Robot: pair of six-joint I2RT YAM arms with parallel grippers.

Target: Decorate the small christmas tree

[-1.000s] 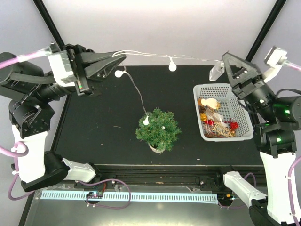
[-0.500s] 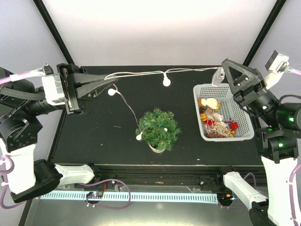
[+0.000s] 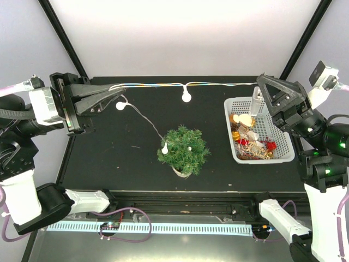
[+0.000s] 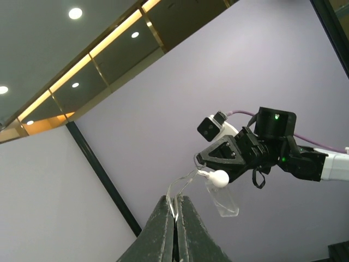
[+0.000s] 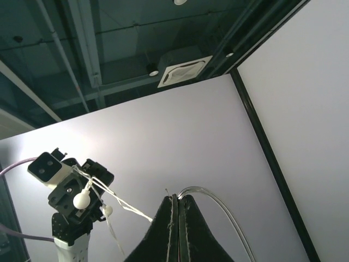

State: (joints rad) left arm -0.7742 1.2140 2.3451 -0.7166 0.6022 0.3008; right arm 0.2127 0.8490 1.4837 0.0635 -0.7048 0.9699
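The small christmas tree (image 3: 184, 150) stands upright on its white base near the front middle of the black table. A thin string of lights (image 3: 158, 85) with white round bulbs (image 3: 186, 97) is stretched taut high above the table between both grippers. My left gripper (image 3: 121, 94) (image 4: 175, 200) is shut on one end of it; a bulb (image 4: 220, 178) hangs just past its tips. My right gripper (image 3: 260, 82) (image 5: 178, 197) is shut on the other end. From the left gripper a loose tail runs down to the tree, with a bulb (image 3: 164, 148) resting on its left branches.
A white mesh basket (image 3: 262, 160) of mixed ornaments sits on the table's right side, under the right gripper. A clear plastic tag (image 3: 255, 103) dangles from the string above it. Black frame posts (image 3: 61, 33) rise at both back corners.
The left gripper has moved leftward and the right one slightly toward the front. The sagging string has pulled straight. The tail's bulb stays on the tree's left side.
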